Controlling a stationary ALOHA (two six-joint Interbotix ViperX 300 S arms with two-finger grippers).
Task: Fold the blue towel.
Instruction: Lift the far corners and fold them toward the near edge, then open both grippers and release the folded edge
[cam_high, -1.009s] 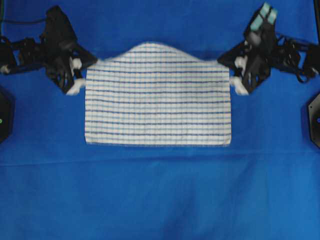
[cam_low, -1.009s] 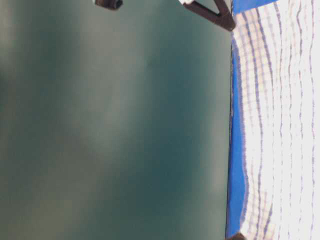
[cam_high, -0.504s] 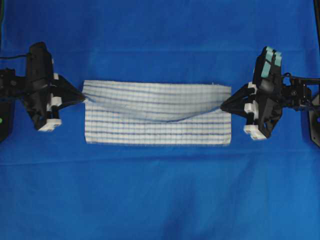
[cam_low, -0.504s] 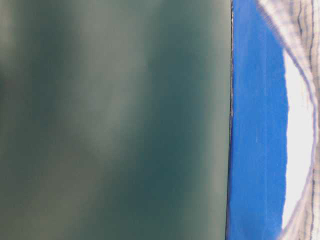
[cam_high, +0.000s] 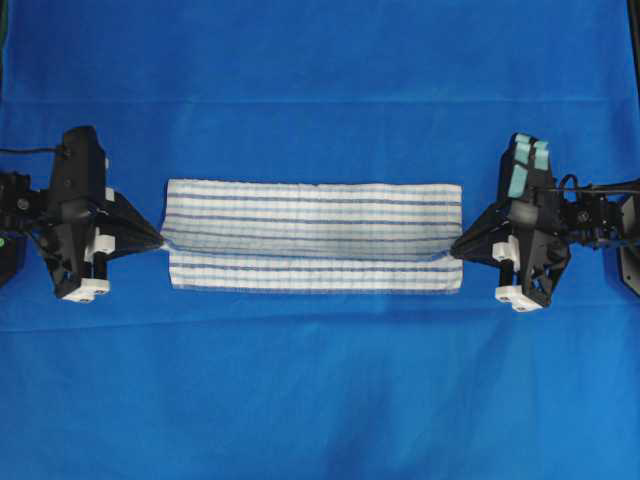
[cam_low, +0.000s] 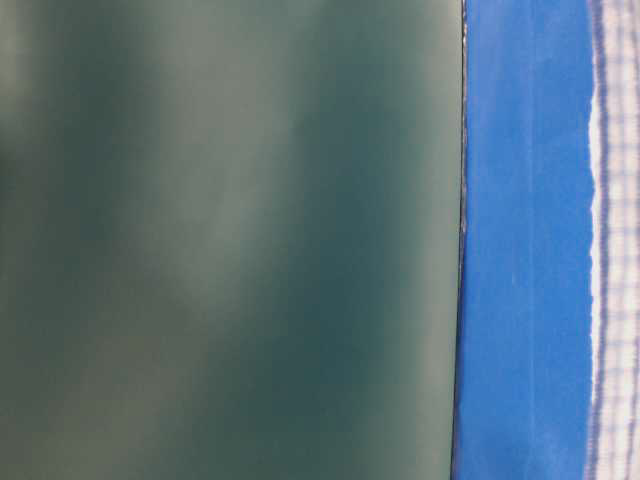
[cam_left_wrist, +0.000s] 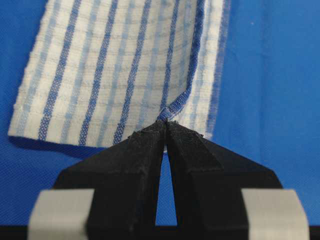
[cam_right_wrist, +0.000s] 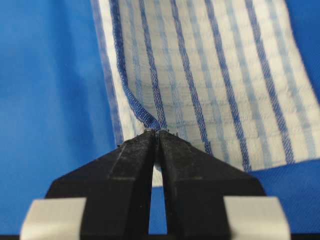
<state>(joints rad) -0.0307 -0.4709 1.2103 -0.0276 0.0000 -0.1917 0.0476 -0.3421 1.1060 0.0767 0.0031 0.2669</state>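
Both my jaw pairs clenched, left gripper (cam_left_wrist: 165, 125) and right gripper (cam_right_wrist: 156, 132) each pinching a corner of the blue towel (cam_high: 312, 236), folded strip stretched between them on the blue cloth (cam_high: 320, 400)

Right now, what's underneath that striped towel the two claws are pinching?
The blue towel is doubled over, so its own lower layer lies beneath, showing as a strip along the near edge. Under that lies the plain blue cloth; whatever that covers is hidden.
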